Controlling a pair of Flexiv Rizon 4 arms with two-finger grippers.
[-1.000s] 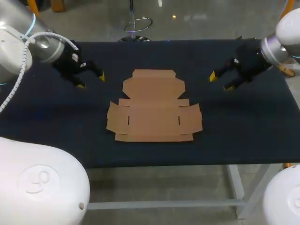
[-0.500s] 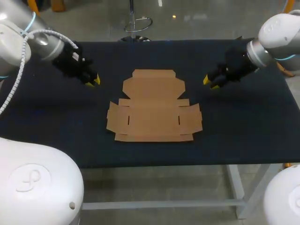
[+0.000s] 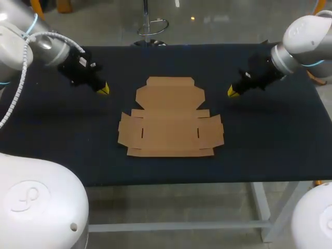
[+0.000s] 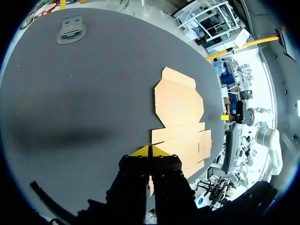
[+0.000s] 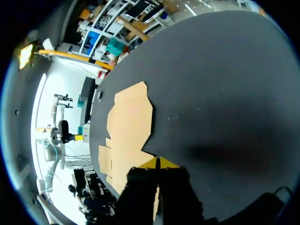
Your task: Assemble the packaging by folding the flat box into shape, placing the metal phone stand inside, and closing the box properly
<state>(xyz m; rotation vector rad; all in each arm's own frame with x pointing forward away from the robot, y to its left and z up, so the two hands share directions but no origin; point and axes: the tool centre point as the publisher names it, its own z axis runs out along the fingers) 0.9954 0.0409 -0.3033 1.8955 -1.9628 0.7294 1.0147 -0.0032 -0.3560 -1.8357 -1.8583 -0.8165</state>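
Presently, flat box [image 3: 170,118]: likely light, bendy at creases; take it by a side flap [image 3: 129,130]; both your jaws are together.

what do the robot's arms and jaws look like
Both arms are rounded silver-grey links with light-blue rings at joints; the left arm carries a white corrugated cable. Each ends in black jaws with yellow tips.

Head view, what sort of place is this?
Probably a robot packaging test bench: a left pincer and right pincer flank a flat cardboard box on a dark table.
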